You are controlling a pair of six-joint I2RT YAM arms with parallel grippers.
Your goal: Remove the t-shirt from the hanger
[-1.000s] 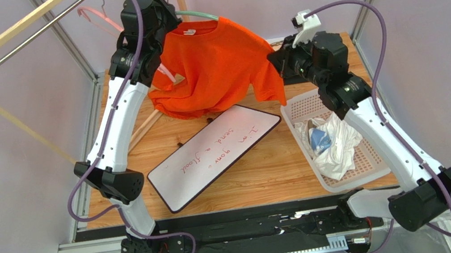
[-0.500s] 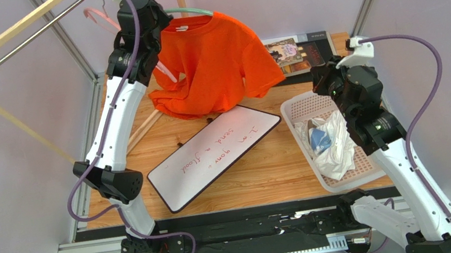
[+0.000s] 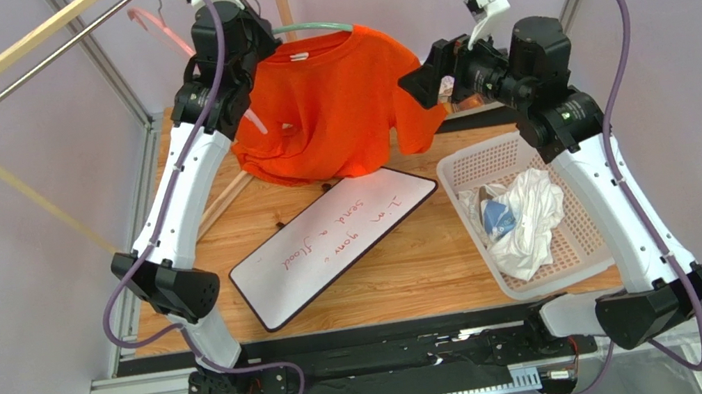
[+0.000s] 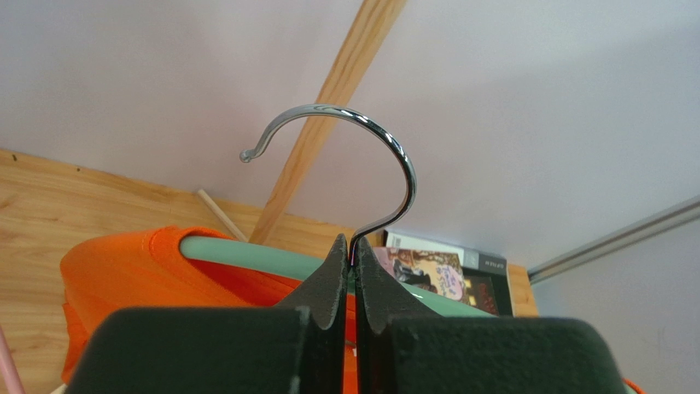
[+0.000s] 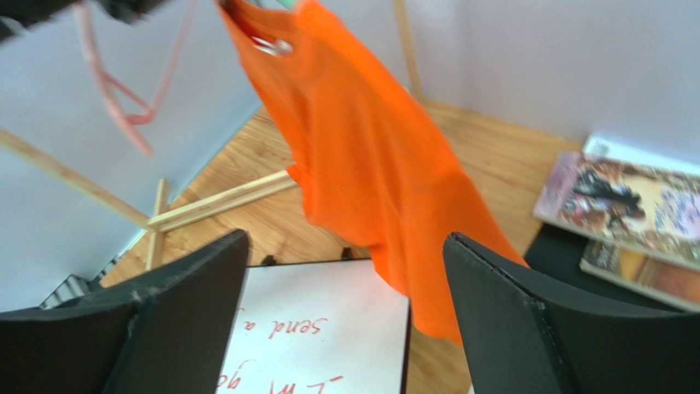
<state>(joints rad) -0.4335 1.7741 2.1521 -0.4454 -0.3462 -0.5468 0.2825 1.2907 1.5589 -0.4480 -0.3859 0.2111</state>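
While my left gripper [image 4: 355, 246] pinches the mint-green plastic hanger [image 4: 246, 256], my right gripper [image 5: 345, 242], newly spread wide, returns right of the orange fabric t-shirt [image 3: 335, 104], ready to grasp.

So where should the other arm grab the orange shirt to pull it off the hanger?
Grab the loose sleeve of the t-shirt, coming from the robot's right. That edge hangs free below the green hanger, right in front of the open right fingers. The left fingers hold the hanger by its hook, so pulling sideways and down should probably slide it off.
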